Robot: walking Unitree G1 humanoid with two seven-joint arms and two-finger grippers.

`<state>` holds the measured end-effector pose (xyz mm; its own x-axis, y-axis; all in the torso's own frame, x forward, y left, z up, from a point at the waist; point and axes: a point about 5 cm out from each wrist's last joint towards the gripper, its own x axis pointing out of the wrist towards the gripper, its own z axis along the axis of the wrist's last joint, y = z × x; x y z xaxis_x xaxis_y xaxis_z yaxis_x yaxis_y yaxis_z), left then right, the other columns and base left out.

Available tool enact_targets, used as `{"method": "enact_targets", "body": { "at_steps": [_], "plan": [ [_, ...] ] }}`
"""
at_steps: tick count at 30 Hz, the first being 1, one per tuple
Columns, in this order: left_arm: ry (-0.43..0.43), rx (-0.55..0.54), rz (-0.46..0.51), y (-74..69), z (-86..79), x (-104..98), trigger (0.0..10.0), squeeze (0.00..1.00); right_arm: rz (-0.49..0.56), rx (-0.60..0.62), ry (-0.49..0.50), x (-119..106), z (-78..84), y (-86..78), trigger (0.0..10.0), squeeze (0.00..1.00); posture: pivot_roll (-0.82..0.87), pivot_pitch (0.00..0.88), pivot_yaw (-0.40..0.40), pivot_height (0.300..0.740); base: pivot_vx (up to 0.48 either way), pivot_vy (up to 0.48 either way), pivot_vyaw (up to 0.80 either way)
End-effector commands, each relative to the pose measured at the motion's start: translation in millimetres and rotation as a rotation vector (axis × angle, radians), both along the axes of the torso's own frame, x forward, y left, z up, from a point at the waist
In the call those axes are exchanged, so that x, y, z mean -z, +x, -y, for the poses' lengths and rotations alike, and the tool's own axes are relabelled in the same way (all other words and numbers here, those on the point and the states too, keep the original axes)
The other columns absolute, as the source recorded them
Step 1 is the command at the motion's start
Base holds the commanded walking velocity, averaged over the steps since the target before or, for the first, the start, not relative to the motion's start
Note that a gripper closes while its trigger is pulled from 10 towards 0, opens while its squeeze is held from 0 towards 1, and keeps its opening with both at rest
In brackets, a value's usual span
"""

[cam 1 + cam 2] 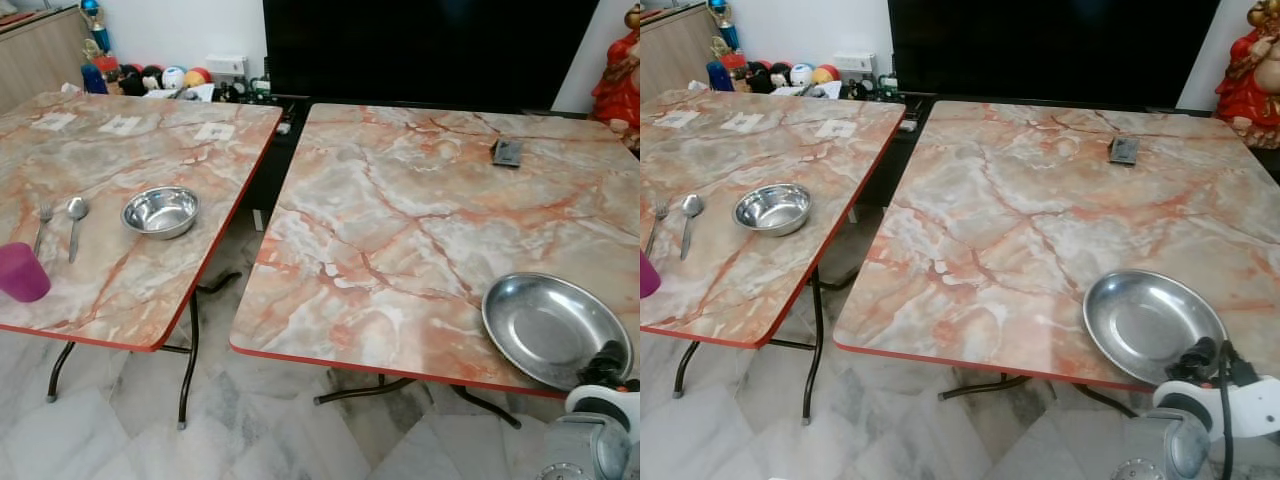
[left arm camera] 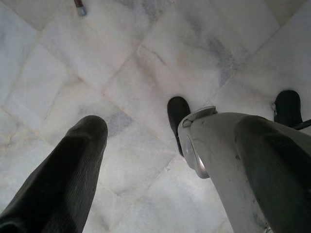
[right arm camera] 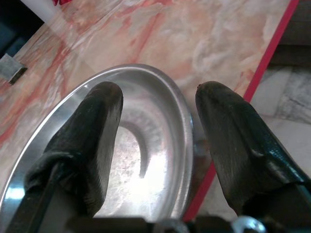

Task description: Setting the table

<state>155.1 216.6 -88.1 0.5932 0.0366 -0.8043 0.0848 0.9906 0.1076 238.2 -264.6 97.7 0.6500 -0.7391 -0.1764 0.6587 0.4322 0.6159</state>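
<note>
A shallow steel plate [image 1: 545,325] lies at the front right corner of the right marble-patterned table [image 1: 380,230]. My right gripper [image 3: 160,94] is open at the plate's near rim. One finger [image 3: 92,126] hangs over the dish and the other [image 3: 238,141] over the table's red edge. On the left table [image 1: 120,290] stand a steel bowl [image 1: 160,210], a fork [image 1: 43,222], a spoon [image 1: 76,215] and a purple cup [image 1: 20,272]. My left gripper [image 2: 165,145] hangs open over the floor.
A narrow gap with floor and folding legs separates the two tables. A small dark flat object [image 1: 507,152] lies at the far side of the right table. A large dark screen [image 1: 430,50] stands behind, with a red statue [image 1: 618,75] at the far right.
</note>
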Motion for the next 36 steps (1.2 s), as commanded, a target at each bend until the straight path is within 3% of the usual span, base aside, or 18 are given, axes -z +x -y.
{"method": "enact_targets", "body": {
  "at_steps": [1,8,11,16,18,22,27,32,36],
  "plan": [
    [0.005,0.013,-0.030,-6.2,0.5,3,10.0,0.00,-0.005,0.013,-0.005,0,-0.9,-4.2,10.0,0.00,-0.02,0.087,-0.013,0.740,0.000,0.000,0.00],
    [0.004,0.013,-0.030,-6.2,1.5,3,10.0,0.00,-0.014,-0.012,-0.027,-3,-5.2,-2.5,10.0,0.00,-0.02,0.086,-0.014,0.740,0.000,0.000,0.00],
    [0.005,0.014,-0.032,-6.8,2.1,4,10.0,0.00,-0.023,-0.116,-0.199,-15,-15.2,3.8,10.0,0.00,-0.02,0.084,-0.010,0.740,0.000,0.000,0.00],
    [0.006,0.013,-0.033,-6.6,3.2,4,10.0,0.00,-0.042,-0.231,-0.309,-18,-26.3,11.4,10.0,0.00,-0.03,0.082,-0.012,0.740,0.000,0.000,0.00],
    [0.007,0.003,-0.028,-6.4,3.6,4,10.0,0.00,-0.046,-0.387,-0.460,-23,-37.5,22.5,10.0,0.00,-0.03,0.079,-0.013,0.740,0.000,0.000,0.00],
    [0.014,-0.010,-0.026,-6.6,1.5,3,10.0,0.00,-0.024,-0.531,-0.589,-32,-46.8,36.5,10.0,0.00,-0.04,0.073,-0.017,0.740,0.000,0.000,0.00],
    [0.045,-0.027,-0.026,-8.9,-8.6,2,10.0,0.00,-0.058,-0.628,-0.605,-23,-56.2,53.5,10.0,0.00,-0.02,0.064,-0.023,0.740,0.000,0.000,0.00],
    [0.055,-0.074,-0.009,-9.7,-17.3,0,10.0,0.00,-0.050,-0.636,-0.599,-23,-61.7,58.4,10.0,0.00,-0.01,0.065,-0.019,0.740,0.000,0.000,0.00],
    [0.049,-0.222,0.009,-13.2,-32.5,-2,10.0,0.00,-0.019,-0.679,-0.595,-26,-65.4,64.4,10.0,0.00,-0.01,0.074,-0.014,0.740,0.000,0.000,0.00]
  ]
}}
